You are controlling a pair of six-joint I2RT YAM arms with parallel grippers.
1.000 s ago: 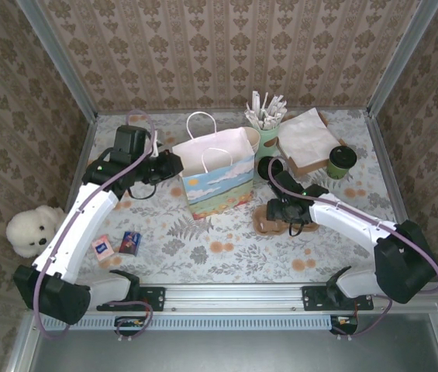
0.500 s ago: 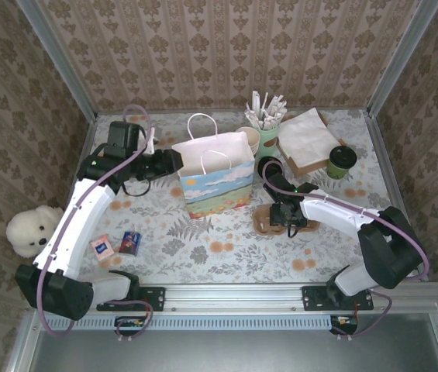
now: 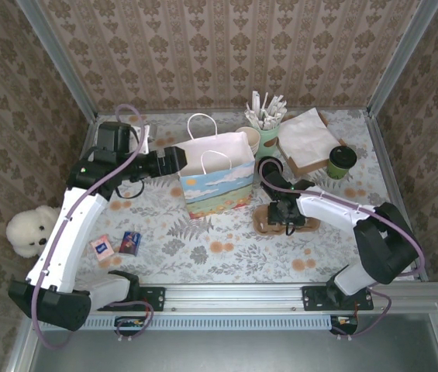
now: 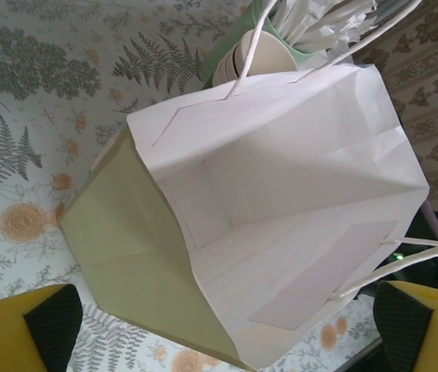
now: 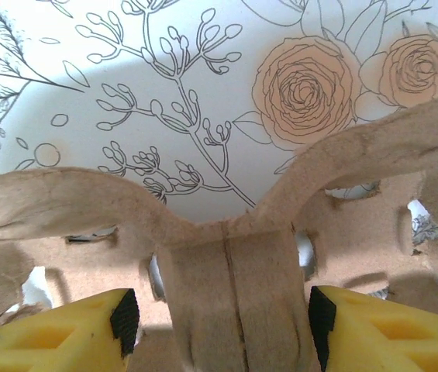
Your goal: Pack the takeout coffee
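The brown pulp carrier tray lies on the floral cloth to the right of the paper bag. My right gripper is down over it, open. In the right wrist view the tray's middle rib stands between the black pads; the right pad is close to it, and a gap shows on the left. The cream paper cup stands behind the bag, its rim past the bag's far edge. My left gripper hangs wide open at the bag's left rim, looking into the white interior.
To the right of the bag stand a green cup of white sticks, a napkin stack on a brown tray, and a dark green lidded cup. Two small packets lie front left. A white teddy sits by the left wall.
My left gripper has opened from nearly shut to wide and let go of the bag's rim. The right gripper narrowed a little and moved down onto the tray's rib.
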